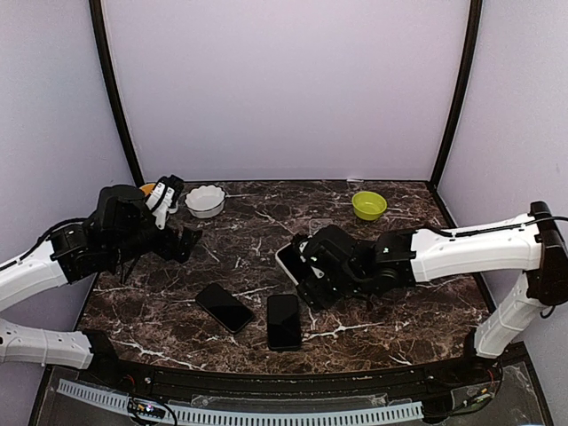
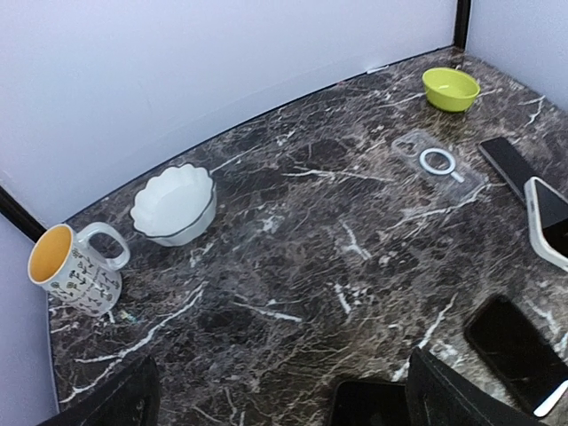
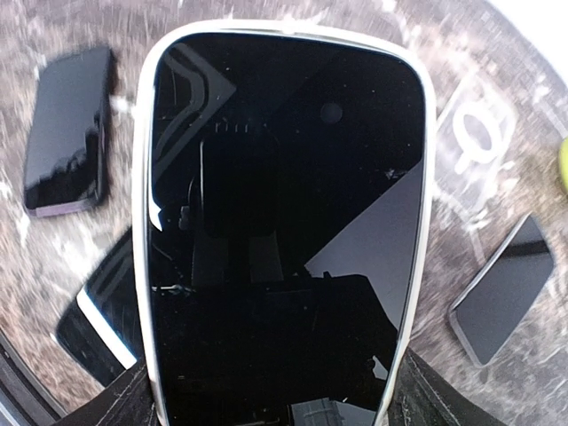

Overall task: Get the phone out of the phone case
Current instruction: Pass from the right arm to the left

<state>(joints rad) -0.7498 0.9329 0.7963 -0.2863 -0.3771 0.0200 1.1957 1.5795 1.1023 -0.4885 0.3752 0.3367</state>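
The white-edged phone [image 3: 280, 222] is gripped in the right claw [image 3: 275, 404] above the counter [image 1: 399, 311]; the clear case [image 2: 439, 164] is seen lying flat; the left claw [image 2: 284, 399] is held open.

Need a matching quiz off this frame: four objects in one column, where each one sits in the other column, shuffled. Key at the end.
Things
1. mug
2. green bowl
3. clear case
4. white-rimmed phone

Places
A. between the fingers of the right gripper
B. lying flat on the table, nothing in it
C. back left, next to the white bowl
D. back right corner

Pairs: 1-C, 2-D, 3-B, 4-A
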